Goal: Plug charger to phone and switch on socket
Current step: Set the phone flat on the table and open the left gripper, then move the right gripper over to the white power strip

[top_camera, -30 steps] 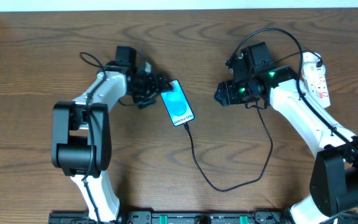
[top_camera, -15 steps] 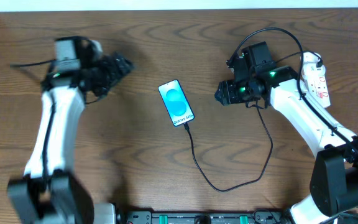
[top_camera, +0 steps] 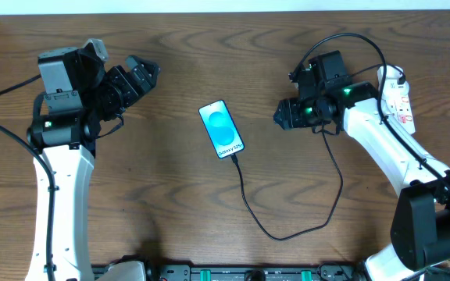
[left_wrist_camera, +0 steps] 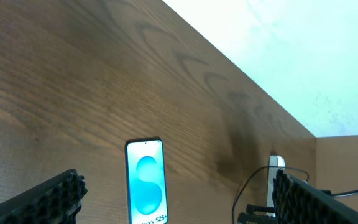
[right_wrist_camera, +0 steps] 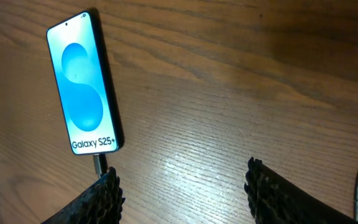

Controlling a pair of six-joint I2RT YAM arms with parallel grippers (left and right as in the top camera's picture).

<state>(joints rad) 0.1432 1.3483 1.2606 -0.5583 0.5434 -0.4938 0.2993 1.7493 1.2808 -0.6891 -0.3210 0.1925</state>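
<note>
The phone [top_camera: 221,129] lies in the middle of the table with its blue screen lit and "Galaxy S25" text at its near end. It also shows in the left wrist view [left_wrist_camera: 145,182] and the right wrist view [right_wrist_camera: 83,81]. The charger cable [top_camera: 287,231] has its connector tip [right_wrist_camera: 98,163] in the phone's near end and loops right toward the socket. The socket [top_camera: 398,97] is a white power strip at the far right. My left gripper [top_camera: 141,76] is open and empty, raised left of the phone. My right gripper [top_camera: 281,117] is open and empty, right of the phone.
The table's far edge meets a white wall [left_wrist_camera: 278,50]. The socket's white strip [left_wrist_camera: 276,163] and black cables show at the far right in the left wrist view. The robot base bar [top_camera: 241,273] runs along the near edge.
My left arm has pulled away from the phone to the left and risen. The phone and cable have stayed in place. My right gripper has barely moved.
</note>
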